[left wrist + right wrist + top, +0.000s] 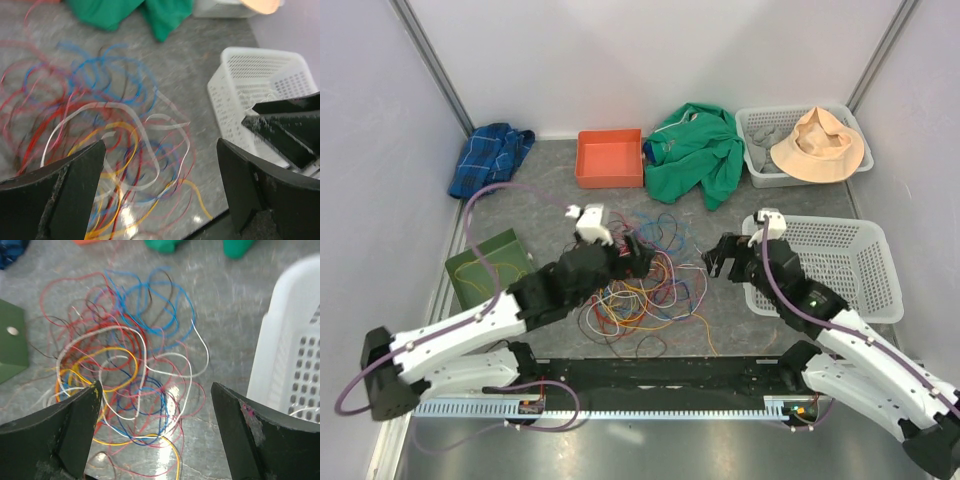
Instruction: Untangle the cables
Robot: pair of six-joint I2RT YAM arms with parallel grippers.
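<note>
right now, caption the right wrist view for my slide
Open right gripper facing the tangled cables, white basket to their right.

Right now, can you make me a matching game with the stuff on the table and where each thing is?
Things:
1. cables
2. orange box
3. floppy hat
4. blue checked cloth

Places:
A. on top of the far white basket
B. at the far left corner
C. in the middle of the table
D. at the back, just left of the green cloth

Pairs: 1-C, 2-D, 3-A, 4-B
</note>
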